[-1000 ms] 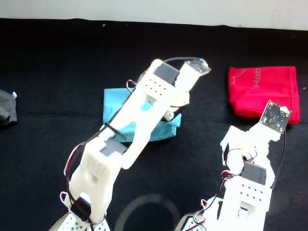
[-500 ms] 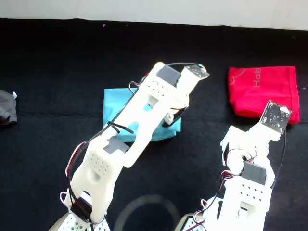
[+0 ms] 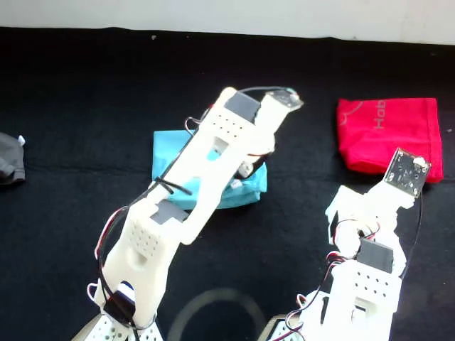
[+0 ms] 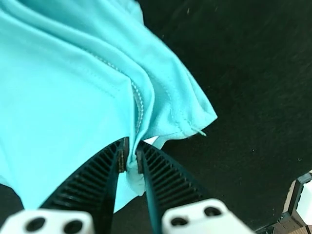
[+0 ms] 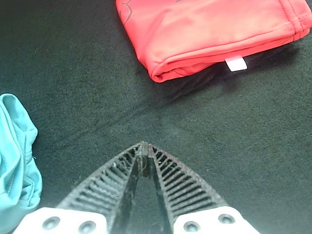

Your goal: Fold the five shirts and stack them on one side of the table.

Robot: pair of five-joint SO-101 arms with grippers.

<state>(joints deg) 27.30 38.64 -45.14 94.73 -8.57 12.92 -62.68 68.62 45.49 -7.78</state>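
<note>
A folded turquoise shirt [image 3: 169, 160] lies mid-table, mostly under the left arm. In the left wrist view my left gripper [image 4: 129, 161] is shut on a pinched fold of the turquoise shirt [image 4: 63, 87] near its hem. A folded red shirt [image 3: 387, 133] rests at the right side of the table. My right gripper [image 5: 143, 152] hovers shut and empty above the black cloth, short of the red shirt [image 5: 209, 29], with an edge of the turquoise shirt [image 5: 14, 161] off to its side. The right arm [image 3: 370, 234] stands near the front right.
A dark grey garment [image 3: 10, 162] lies at the table's left edge. The black tablecloth [image 3: 92, 92] runs to a white wall at the back. Open cloth lies between the turquoise and red shirts.
The left arm shifted slightly left and back over the turquoise shirt. The right arm has kept still.
</note>
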